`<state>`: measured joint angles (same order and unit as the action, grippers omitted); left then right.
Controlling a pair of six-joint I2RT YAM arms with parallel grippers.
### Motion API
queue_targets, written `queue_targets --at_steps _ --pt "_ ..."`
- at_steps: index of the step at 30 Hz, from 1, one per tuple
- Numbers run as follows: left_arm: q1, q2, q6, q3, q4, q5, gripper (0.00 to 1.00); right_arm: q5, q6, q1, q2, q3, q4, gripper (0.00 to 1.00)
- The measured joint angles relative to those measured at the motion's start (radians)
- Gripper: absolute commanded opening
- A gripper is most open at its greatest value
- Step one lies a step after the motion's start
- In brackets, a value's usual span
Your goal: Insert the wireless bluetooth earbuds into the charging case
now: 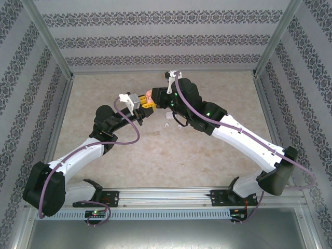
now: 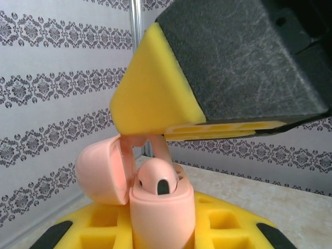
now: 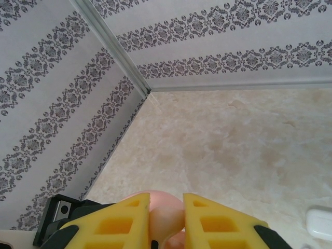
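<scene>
My left gripper (image 1: 140,102) (image 2: 161,236) is shut on a pinkish charging case (image 2: 162,218), holding it upright above the table with its lid (image 2: 101,171) swung open to the left. One pinkish earbud (image 2: 157,179) sits in a socket of the case. My right gripper (image 1: 154,98) (image 3: 166,220) is shut on a second pinkish earbud (image 3: 167,217). Its yellow fingers (image 2: 155,88) hang right above the case, and the earbud's stem (image 2: 161,149) reaches down towards the case's opening. The two grippers meet over the middle of the table (image 1: 155,150), with the case (image 1: 148,95) between them.
A small white object (image 1: 167,123) lies on the table below the right wrist, and a white case-like thing (image 3: 319,223) shows at the right wrist view's lower right edge. Patterned walls (image 1: 155,36) and metal posts enclose the beige table.
</scene>
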<state>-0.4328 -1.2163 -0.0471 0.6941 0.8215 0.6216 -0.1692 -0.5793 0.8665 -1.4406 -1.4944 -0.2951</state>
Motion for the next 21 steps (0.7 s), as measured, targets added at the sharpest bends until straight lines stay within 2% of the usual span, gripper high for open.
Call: queue_targets --at_steps 21 --pt "0.0 0.0 0.0 0.0 -0.023 -0.024 0.0 -0.01 0.011 0.007 0.012 0.087 0.104 0.17"
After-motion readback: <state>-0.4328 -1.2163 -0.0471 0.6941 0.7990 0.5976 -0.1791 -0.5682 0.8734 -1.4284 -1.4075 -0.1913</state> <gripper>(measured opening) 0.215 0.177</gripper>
